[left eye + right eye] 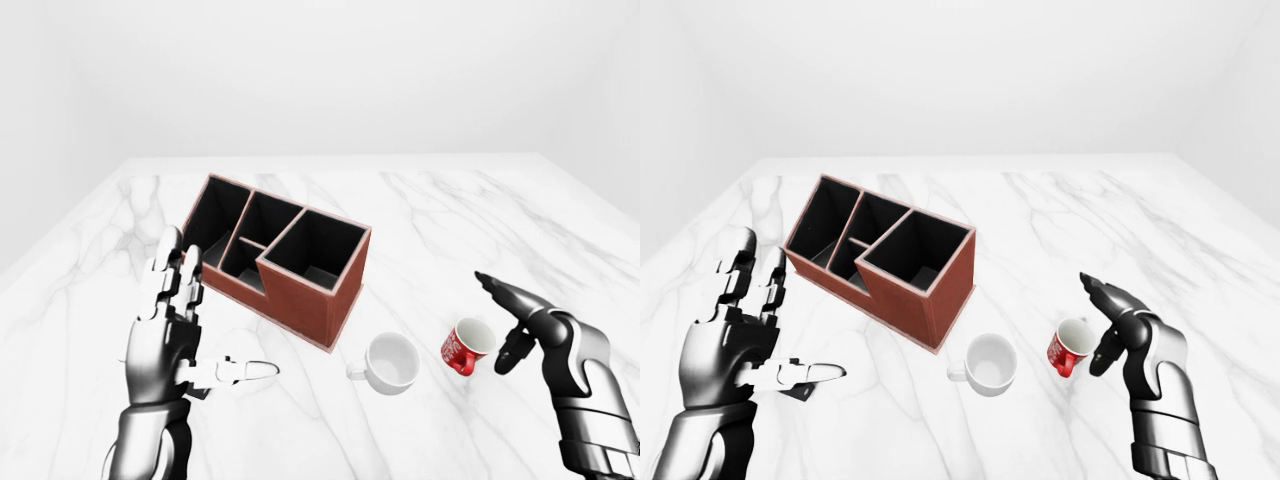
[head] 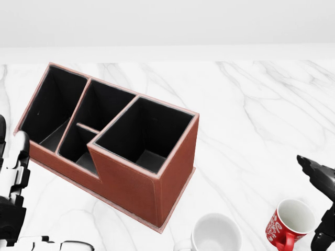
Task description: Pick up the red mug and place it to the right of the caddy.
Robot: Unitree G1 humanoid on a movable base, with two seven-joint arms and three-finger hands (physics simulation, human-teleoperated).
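Your red mug (image 1: 466,346) sits on the white marble table (image 1: 450,215), at about 4 o'clock from the caddy (image 1: 280,258) in the left-eye view, upright so its white mouth faces up; the handle points down toward the bottom edge, white lettering on the side. Your right hand (image 1: 508,322) is just beside it at the mug's 3 o'clock, fingers spread wide, one finger (image 1: 497,288) arching over the rim, the lower one (image 1: 509,354) hanging by the rim's right side. Nothing is gripped; whether a fingertip touches the rim, you can't tell from these views. A white mug (image 1: 391,362) stands upright at the red mug's 9 o'clock, near but apart, its handle pointing to the view's left. The caddy is a brown leather-look box with black insides and several compartments, the tall square one nearest the mugs, the lower ones toward the view's upper left; it sits at an angle to the table edge. Your left hand (image 1: 180,330) is raised at the caddy's 8 o'clock, palm open, fingers straight up, thumb out toward the right, holding nothing; in the left-eye view the fingertips overlap the caddy's low corner, contact unclear. In the head view both hands only show at the edges.
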